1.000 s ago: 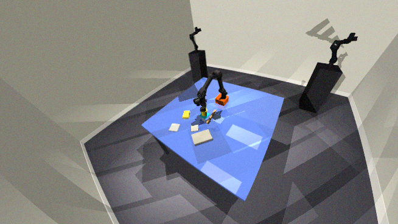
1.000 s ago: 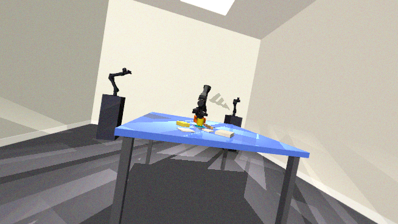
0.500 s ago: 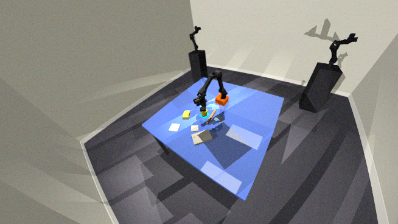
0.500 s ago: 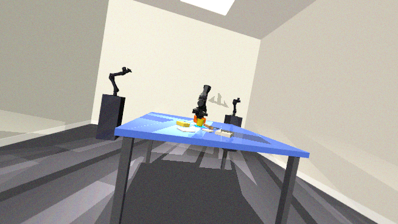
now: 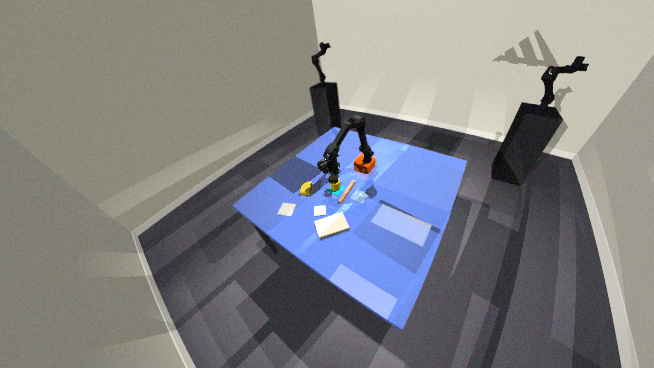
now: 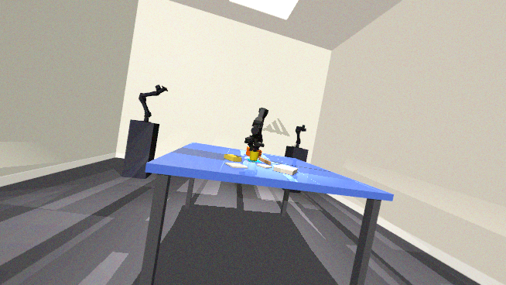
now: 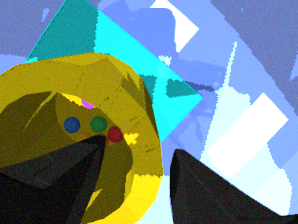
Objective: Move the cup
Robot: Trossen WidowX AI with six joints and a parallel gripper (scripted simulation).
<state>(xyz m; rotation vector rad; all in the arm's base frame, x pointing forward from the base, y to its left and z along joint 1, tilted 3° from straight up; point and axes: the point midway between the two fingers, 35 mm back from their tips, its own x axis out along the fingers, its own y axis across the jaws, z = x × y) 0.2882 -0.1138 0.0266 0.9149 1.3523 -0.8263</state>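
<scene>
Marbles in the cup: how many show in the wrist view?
4: blue, green, red in a row, pink just behind them under the rim. The finger may hide more.

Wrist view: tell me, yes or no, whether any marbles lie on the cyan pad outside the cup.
No: the marbles sit inside the yellow cup, and the visible cyan pad bears none.

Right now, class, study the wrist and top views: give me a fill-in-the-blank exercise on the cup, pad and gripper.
1. The cup is coloured ____.
2. The pad beside the cup is coloured ____.
3. Inside the cup lie small round ____.
4. The gripper fingers stand apart, with one finger ____ the cup and the other outside its wall.

Missing words: yellow; cyan; marbles; inside
</scene>
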